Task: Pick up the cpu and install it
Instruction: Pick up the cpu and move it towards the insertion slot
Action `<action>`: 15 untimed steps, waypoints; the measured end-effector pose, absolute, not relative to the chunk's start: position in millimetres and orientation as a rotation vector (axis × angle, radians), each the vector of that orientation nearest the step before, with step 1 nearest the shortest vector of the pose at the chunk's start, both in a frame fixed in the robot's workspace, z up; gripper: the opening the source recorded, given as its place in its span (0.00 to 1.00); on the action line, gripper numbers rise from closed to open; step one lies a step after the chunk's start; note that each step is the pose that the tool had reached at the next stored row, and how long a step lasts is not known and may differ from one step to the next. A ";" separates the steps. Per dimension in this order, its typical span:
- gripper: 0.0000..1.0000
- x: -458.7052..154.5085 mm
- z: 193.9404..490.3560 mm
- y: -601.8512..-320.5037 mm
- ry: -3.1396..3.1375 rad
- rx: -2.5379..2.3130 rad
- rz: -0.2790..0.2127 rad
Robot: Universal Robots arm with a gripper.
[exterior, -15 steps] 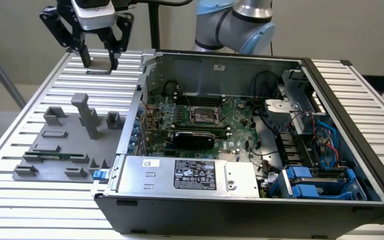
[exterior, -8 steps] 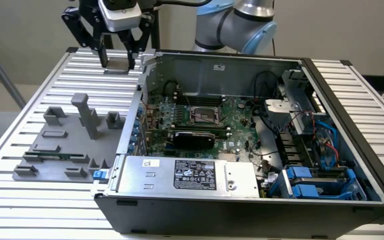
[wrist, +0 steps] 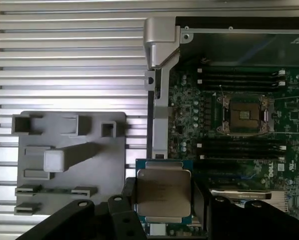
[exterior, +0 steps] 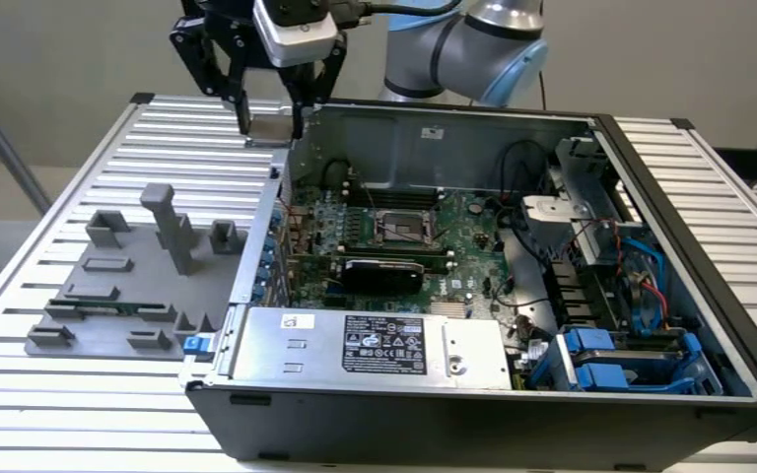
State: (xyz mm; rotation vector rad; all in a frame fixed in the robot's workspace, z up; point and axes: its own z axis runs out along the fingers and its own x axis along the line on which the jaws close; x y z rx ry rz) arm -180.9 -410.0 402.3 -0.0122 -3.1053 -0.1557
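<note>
The cpu (wrist: 163, 192) is a flat square chip with a silvery-beige metal top on a green rim, held level between my black fingers (wrist: 128, 197). My gripper (exterior: 271, 126) is shut on the cpu (exterior: 269, 131), high above the far corner of the open computer case (exterior: 484, 414), on the exterior view's left. The motherboard's open socket (exterior: 396, 229) lies lower, inside the case, toward the exterior view's right of the gripper. In the wrist view the socket (wrist: 242, 114) has its dark square recess bare.
A grey fixture plate (exterior: 122, 286) with upright blocks sits on the slatted aluminium table (exterior: 36, 414), at the exterior view's left of the case. Inside the case are a power supply (exterior: 378, 345), cables and blue drive brackets (exterior: 615, 370). The case's walls rise around the board.
</note>
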 end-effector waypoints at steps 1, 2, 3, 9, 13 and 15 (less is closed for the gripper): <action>0.54 -176.1 401.7 -409.9 -3.105 -0.012 -0.156; 0.54 -171.9 401.0 -409.8 -3.105 -0.012 -0.156; 0.54 -167.0 400.0 -409.7 -3.104 -0.012 -0.157; 0.54 -139.8 392.8 -408.6 -3.101 -0.013 -0.157; 0.54 -121.6 387.1 -407.4 -3.099 -0.013 -0.156; 0.54 -112.5 383.6 -406.2 -3.099 -0.013 -0.157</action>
